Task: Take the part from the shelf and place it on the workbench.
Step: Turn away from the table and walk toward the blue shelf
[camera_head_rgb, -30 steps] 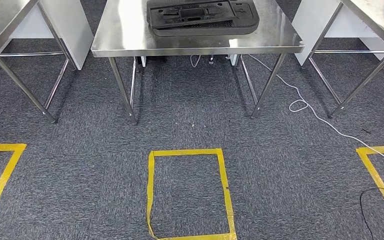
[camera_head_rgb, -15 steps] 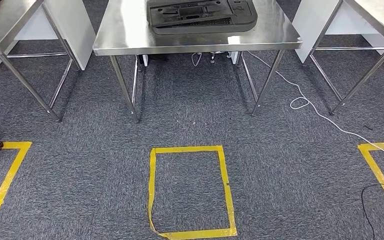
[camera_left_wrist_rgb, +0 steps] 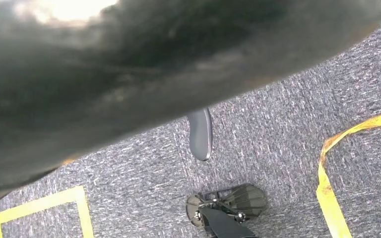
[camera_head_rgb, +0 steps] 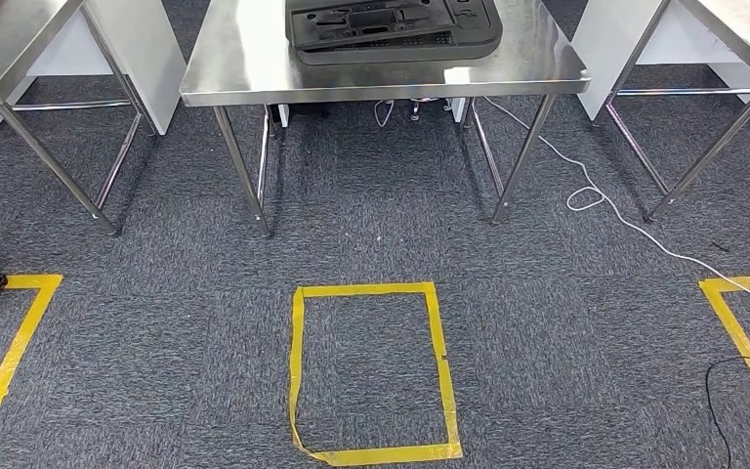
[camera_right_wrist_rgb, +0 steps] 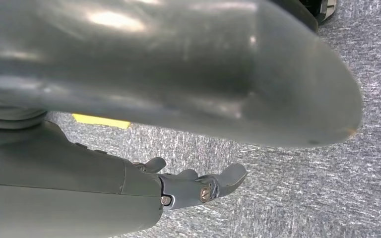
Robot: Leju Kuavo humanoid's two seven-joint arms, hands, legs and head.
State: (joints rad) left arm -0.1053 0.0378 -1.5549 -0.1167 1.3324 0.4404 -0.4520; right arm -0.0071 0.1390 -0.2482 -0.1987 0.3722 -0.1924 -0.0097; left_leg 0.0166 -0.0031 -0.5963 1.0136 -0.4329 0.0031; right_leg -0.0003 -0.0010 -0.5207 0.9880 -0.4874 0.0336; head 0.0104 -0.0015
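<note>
A black moulded part (camera_head_rgb: 394, 27) lies flat on the steel workbench (camera_head_rgb: 244, 73) at the far middle of the head view. It looks like a stack of two such pieces. In the left wrist view my left hand (camera_left_wrist_rgb: 129, 74) is a dark blurred bulk over grey carpet, with one grey fingertip (camera_left_wrist_rgb: 200, 134) sticking out straight; I cannot tell its state. The right wrist view has my right hand (camera_right_wrist_rgb: 129, 183) hanging over the carpet. Its dark fingers (camera_right_wrist_rgb: 213, 183) are stretched out under the thick grey thumb (camera_right_wrist_rgb: 203, 74), with nothing between them.
Steel tables stand left (camera_head_rgb: 10, 49) and right (camera_head_rgb: 742, 29) of the workbench. A yellow tape square (camera_head_rgb: 298, 371) marks the carpet in front, with others at the left (camera_head_rgb: 20, 332) and right (camera_head_rgb: 742, 337). A white cable (camera_head_rgb: 586, 200) trails rightward; a black cable (camera_head_rgb: 713, 401) lies near the right edge.
The whole head picture has slid slightly upward, so the camera has moved. The part on the workbench has not shifted.
</note>
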